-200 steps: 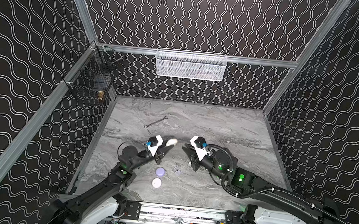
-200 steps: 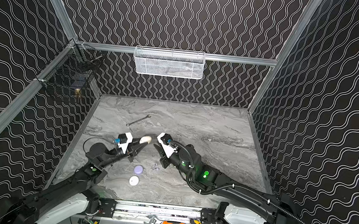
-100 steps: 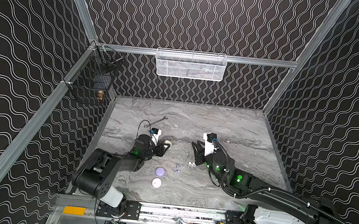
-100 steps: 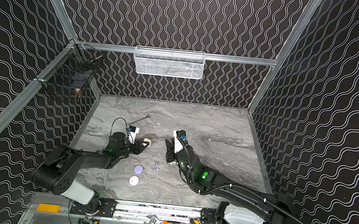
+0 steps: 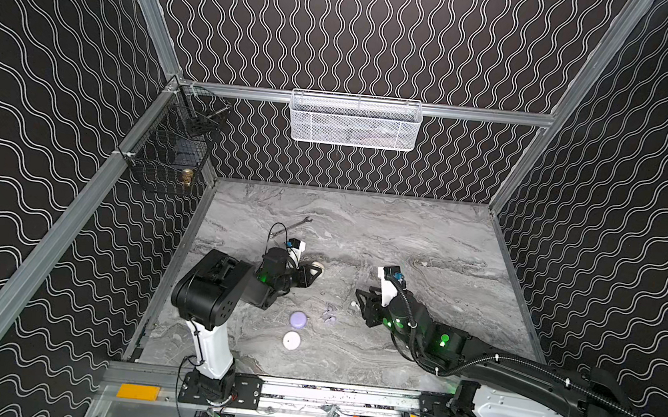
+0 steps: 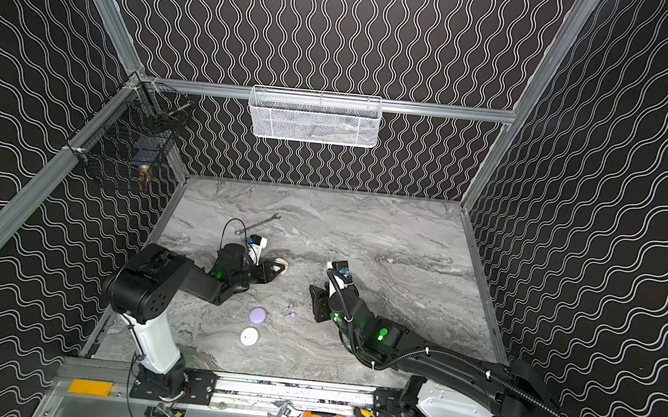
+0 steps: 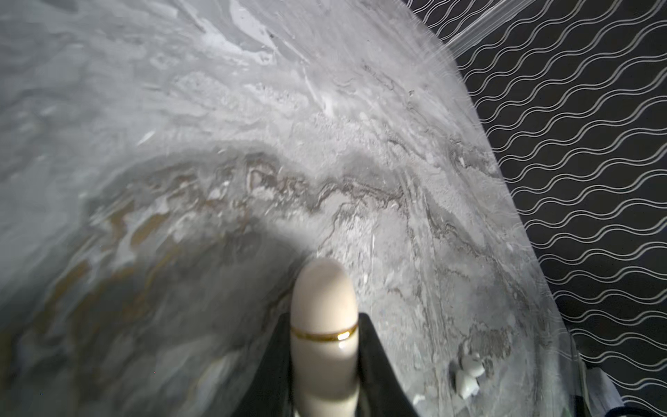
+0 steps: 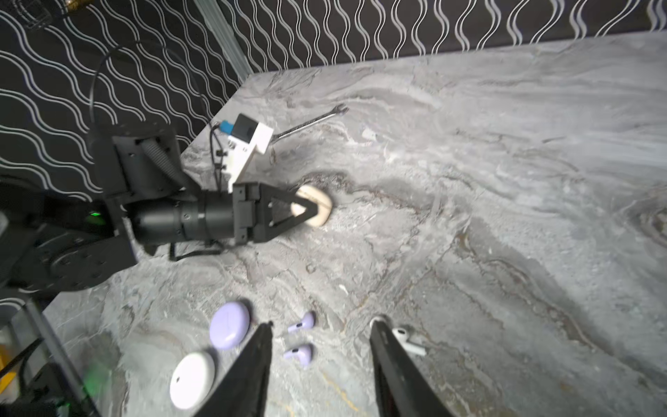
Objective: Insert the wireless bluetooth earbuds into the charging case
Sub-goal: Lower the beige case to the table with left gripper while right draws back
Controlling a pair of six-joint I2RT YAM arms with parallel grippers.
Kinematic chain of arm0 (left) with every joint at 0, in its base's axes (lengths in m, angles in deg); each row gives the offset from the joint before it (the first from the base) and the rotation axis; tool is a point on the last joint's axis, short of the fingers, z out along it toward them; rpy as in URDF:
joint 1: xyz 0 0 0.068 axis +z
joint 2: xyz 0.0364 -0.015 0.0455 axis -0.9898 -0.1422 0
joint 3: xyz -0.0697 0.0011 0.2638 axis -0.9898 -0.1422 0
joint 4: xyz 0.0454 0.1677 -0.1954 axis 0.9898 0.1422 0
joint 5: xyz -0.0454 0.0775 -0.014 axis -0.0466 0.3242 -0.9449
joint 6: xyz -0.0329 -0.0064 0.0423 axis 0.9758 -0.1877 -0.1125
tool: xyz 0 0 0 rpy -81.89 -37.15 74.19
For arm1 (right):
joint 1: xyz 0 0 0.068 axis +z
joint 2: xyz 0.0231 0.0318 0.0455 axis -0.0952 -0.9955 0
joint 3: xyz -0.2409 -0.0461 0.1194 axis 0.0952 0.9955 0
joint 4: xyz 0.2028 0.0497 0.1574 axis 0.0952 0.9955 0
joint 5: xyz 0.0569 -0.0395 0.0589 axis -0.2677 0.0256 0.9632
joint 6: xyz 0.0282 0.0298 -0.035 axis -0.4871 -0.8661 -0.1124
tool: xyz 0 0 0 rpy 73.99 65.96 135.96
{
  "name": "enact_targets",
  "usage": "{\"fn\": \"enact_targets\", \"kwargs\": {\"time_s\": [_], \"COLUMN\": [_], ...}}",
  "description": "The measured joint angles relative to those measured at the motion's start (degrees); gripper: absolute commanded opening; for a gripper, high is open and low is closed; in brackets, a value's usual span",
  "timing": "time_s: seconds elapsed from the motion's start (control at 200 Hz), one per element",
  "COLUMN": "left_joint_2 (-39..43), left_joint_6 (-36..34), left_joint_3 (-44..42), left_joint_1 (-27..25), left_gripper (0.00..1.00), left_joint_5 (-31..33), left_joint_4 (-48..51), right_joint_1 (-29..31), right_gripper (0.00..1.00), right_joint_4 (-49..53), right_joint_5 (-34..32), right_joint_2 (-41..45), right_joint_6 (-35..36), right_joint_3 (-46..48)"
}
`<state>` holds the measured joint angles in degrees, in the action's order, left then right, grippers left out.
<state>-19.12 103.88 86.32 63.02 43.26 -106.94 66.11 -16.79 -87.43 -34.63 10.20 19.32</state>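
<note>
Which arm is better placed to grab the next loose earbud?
Right. The right gripper is open and empty, close to the lilac earbuds; the left gripper is shut on the cream case.

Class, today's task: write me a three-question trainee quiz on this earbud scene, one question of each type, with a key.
1. True or false: the left gripper is shut on the cream case.
2. Multiple choice: the lilac earbuds lie A) inside the cream case, B) loose on the table, C) in the left gripper.
3. Fill in: the jaws of the right gripper stand ____.
Key: 1 true; 2 B; 3 open.
</note>
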Motion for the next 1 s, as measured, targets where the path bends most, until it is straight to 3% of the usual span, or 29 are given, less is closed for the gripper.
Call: {"fn": "enact_targets", "kwargs": {"time_s": [0.11,0.265,0.32,0.35,0.546,0.741,0.996], "left_joint_2": [-2.3,-2.3,-1.5,-0.8,3.7,10.8,25.0], "left_joint_6": [0.9,0.7,0.1,-0.7,-3.7,-5.7,-9.5], "left_joint_3": [-0.3,-2.0,-2.9,-3.3,-3.5,-1.2,11.5], "left_joint_1": [0.0,-0.1,-0.1,-0.1,0.0,1.1,5.2], "left_gripper": [0.45,0.61,0.90,0.98,0.98,0.99,0.99], "left_joint_5": [0.2,2.3,3.3,3.7,7.8,10.4,14.4], "left_joint_4": [-4.3,-7.6,-8.3,-8.5,-3.4,11.1,27.8], "right_joint_1": [0.0,0.0,0.0,0.0,0.0,0.2,0.9], "right_gripper": [0.60,0.64,0.67,0.68,0.75,0.75,0.73], "right_joint_4": [-0.6,-1.6,-2.2,-2.4,-5.4,-7.5,-7.3], "right_joint_5": [1.6,3.2,3.8,4.2,4.8,6.6,8.4], "right_joint_2": [-0.6,-1.1,-1.1,-1.1,-3.0,-6.1,-14.6], "right_joint_6": [-0.1,-0.1,-0.1,-0.1,2.5,6.7,14.7], "right_joint_3": [0.7,1.3,1.8,2.1,4.1,2.6,-7.7]}}
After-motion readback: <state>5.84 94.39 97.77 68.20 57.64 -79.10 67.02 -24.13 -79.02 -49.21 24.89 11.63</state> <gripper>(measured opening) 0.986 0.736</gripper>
